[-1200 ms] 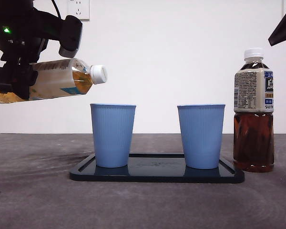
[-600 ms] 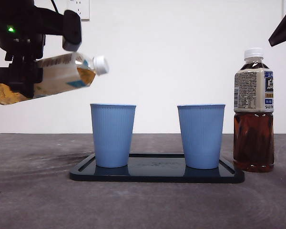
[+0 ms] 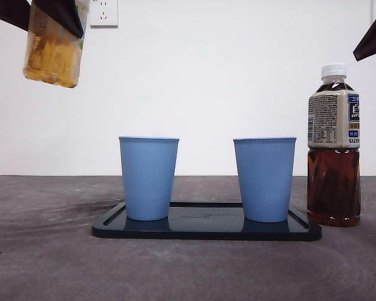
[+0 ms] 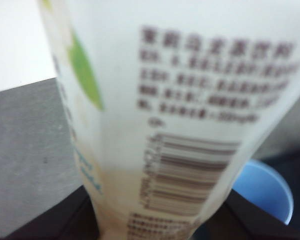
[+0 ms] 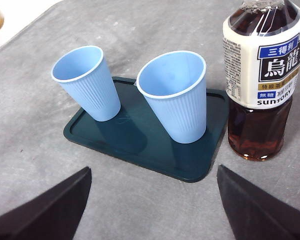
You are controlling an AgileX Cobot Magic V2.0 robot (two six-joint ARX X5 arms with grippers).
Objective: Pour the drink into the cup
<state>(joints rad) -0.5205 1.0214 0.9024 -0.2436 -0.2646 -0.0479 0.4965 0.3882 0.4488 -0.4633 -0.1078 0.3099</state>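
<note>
My left gripper [image 3: 50, 15] is shut on a pale tea bottle [image 3: 52, 53], holding it roughly upright high at the top left, to the left of and well above the left blue cup [image 3: 148, 179]. The bottle's cap is out of view. In the left wrist view the bottle's label [image 4: 190, 100] fills the picture between the jaws, and a blue cup [image 4: 265, 192] shows behind it. The right blue cup [image 3: 264, 179] stands beside the left one on a dark tray [image 3: 207, 230]. My right gripper [image 5: 155, 215] hangs open above the table, looking down on both cups [image 5: 87, 82] [image 5: 175, 95].
A capped bottle of dark tea [image 3: 333, 144] stands on the grey table just right of the tray [image 5: 140, 145]; it shows large in the right wrist view as the dark tea bottle [image 5: 262, 75]. A wall socket [image 3: 104, 11] sits on the white wall behind.
The pale bottle has swung from nearly level, cap over the left cup, back to upright. The left arm has lifted it up towards the top left.
</note>
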